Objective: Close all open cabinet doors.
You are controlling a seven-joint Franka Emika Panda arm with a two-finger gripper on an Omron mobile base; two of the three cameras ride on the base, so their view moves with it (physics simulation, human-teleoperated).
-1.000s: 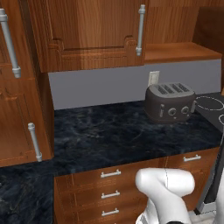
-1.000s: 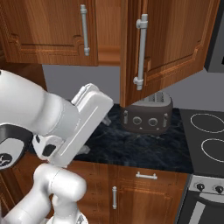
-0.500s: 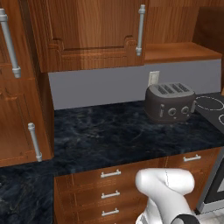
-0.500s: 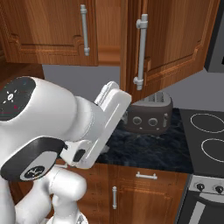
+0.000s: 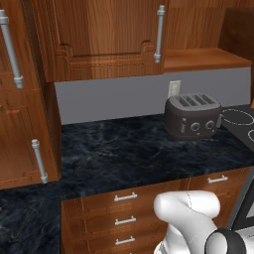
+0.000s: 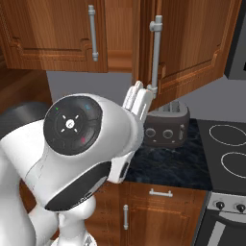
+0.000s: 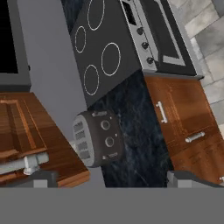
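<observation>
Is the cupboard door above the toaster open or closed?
Open. The cabinet door swings out from the wall at an angle, its handle sticking forward over the toaster.

I see reddish-brown wooden cabinet doors (image 5: 104, 37) with grey metal handles (image 5: 159, 32), a dark blue-black marbled surface (image 5: 124, 154), a dark grey toaster (image 5: 192, 116), and a black stovetop (image 7: 103, 48) with white rings.

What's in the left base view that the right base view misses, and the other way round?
Left base adds: the wall outlet, the open cabinet's bare shelf and a drawer stack. Right base adds: the open door, swung out above the toaster, and the stove knobs. Shared: the toaster, the cooktop and the closed door.
</observation>
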